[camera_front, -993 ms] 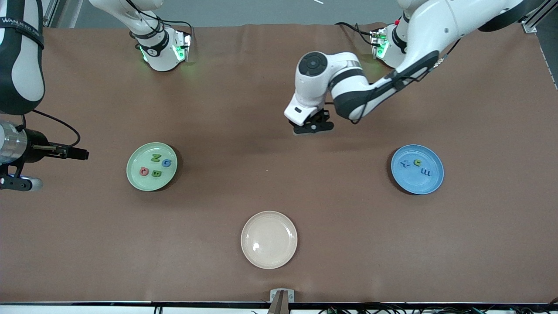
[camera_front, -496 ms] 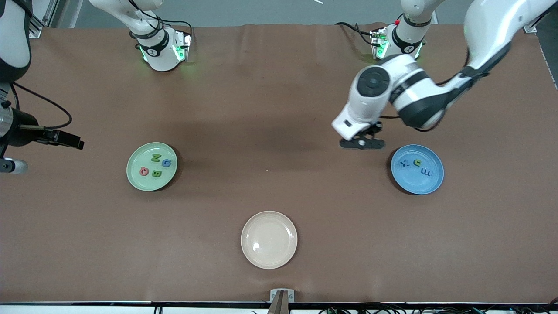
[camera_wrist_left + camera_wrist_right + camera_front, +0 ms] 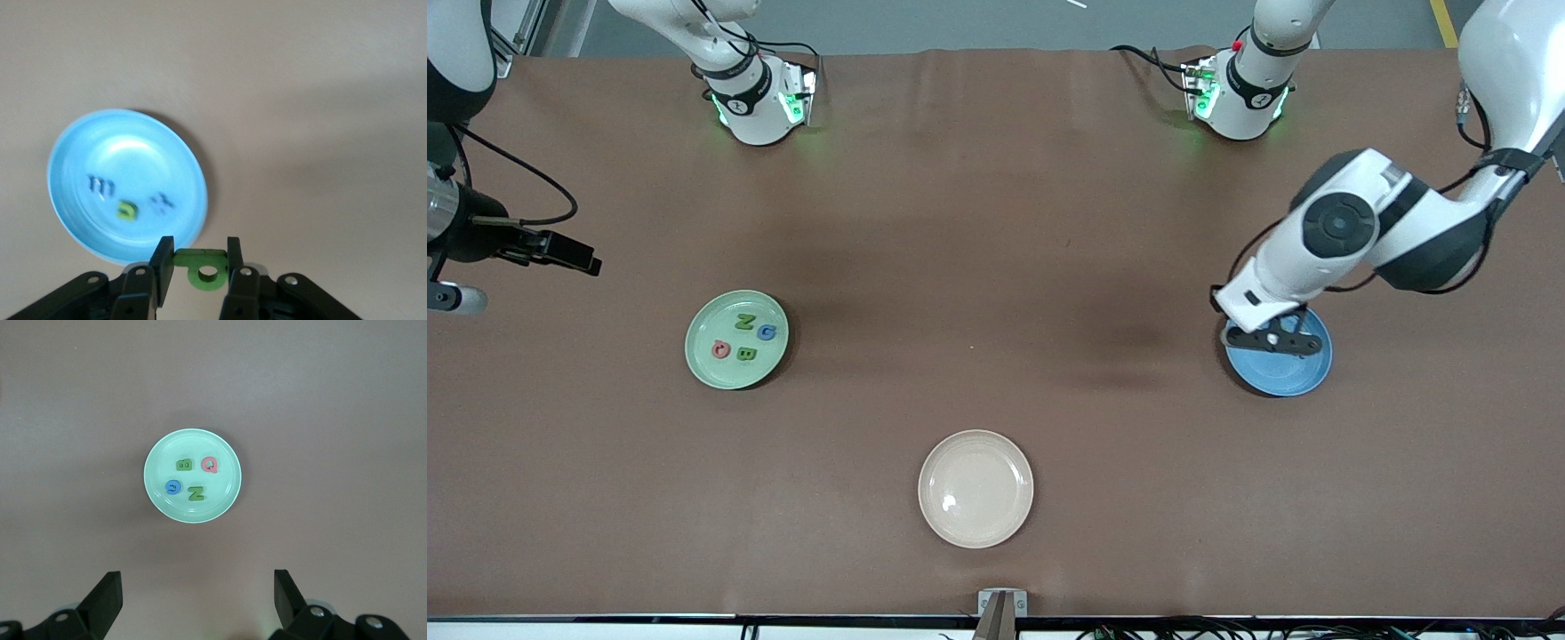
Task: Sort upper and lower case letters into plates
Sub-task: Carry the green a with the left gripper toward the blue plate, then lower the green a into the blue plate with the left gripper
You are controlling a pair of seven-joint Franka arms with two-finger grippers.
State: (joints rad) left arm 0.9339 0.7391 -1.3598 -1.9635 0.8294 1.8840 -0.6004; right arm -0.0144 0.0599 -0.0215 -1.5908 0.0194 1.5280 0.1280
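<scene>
My left gripper hangs over the edge of the blue plate, shut on a green lowercase letter with a round hole. In the left wrist view that gripper sits just off the blue plate's rim, and the plate holds a dark blue m, a yellow-green letter and another blue letter. The pale green plate holds several capital letters, among them a green Z and a blue G. My right gripper is open and empty, high over the table with the pale green plate in its view.
A cream-beige plate with nothing in it lies nearest the front camera, midway along the table. The two arm bases stand at the table's back edge. The right gripper is at the right arm's end.
The left arm has swung from over the middle of the table toward its own end, carrying the green letter to over the blue plate. The right arm has drifted slightly toward the bases.
</scene>
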